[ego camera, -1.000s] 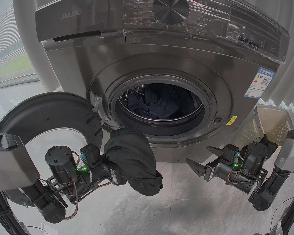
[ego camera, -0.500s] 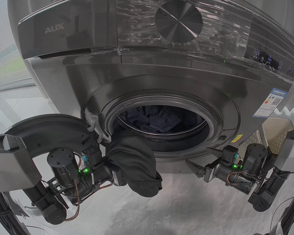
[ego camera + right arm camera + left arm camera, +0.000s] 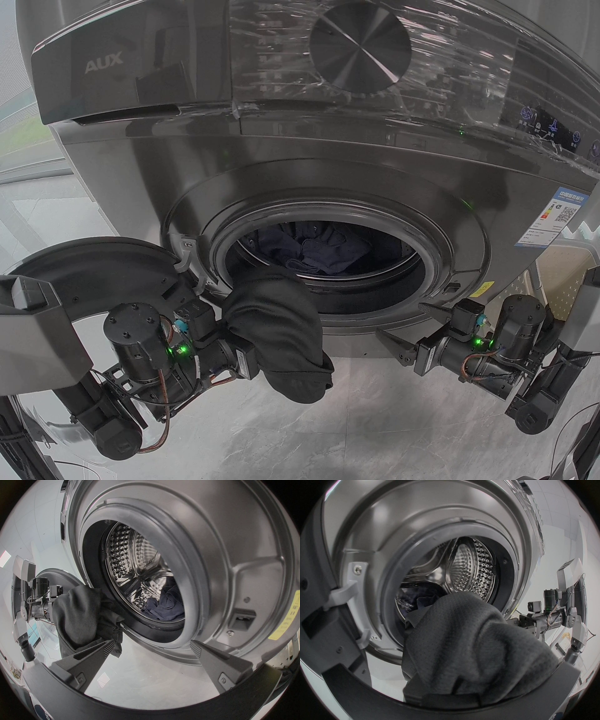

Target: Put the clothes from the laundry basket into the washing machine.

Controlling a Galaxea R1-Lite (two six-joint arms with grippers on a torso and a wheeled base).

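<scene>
Closing in, head view: whole picture shifted since a second ago, so camera and arms carried nearer the washing machine (image 3: 375, 169); opening looms larger.
Cloth, head view: black garment (image 3: 275, 331) bunched over left gripper (image 3: 244, 361), top fold still overlapping the opening's lower lip just ahead of it, as earlier.
Meaning: likely ready for the push in and release; drop not yet made.
Right gripper (image 3: 409, 325), head view: jaws apart, empty, unchanged, level with the left one; laundry basket (image 3: 559, 269) just behind it.
Left wrist view, extra: no spread fingers either side of the cloth, so clamped on the garment; bare drum wall (image 3: 472, 570) beyond the hump.
Right wrist view, extra: navy clothes (image 3: 164, 605) at drum bottom, ahead and above the open jaws; garment's tail hanging below the lip, outside.
</scene>
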